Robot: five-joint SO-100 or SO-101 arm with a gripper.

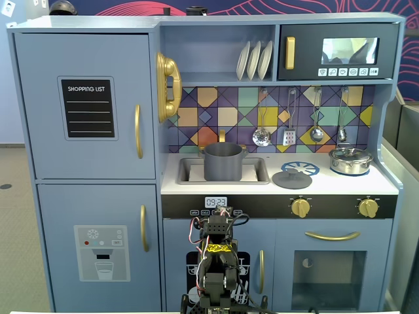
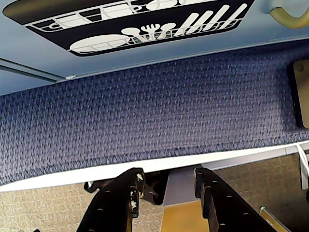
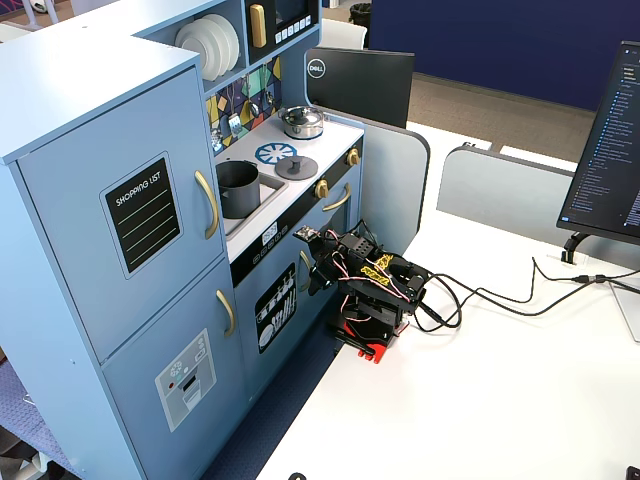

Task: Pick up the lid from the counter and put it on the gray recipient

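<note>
The dark-gray domed lid [image 1: 292, 178] with a small knob lies on the white counter, right of the sink; it also shows in the other fixed view [image 3: 296, 167]. The gray recipient [image 1: 224, 162], a matte dark-gray pot, stands in the sink with no lid on it [image 3: 238, 188]. My arm [image 1: 216, 261] is folded low in front of the toy kitchen, its top just below the counter [image 3: 370, 290]. In the wrist view my gripper [image 2: 166, 176] points down over the white table edge toward blue carpet. Its jaws stand apart with nothing between them.
A shiny steel pot [image 1: 350, 160] with its own lid sits on the right burner. A blue-and-white burner ring [image 1: 300, 168] lies behind the gray lid. Utensils hang above the counter. A monitor [image 3: 358, 85] stands behind the kitchen, and cables [image 3: 500, 295] run across the white table.
</note>
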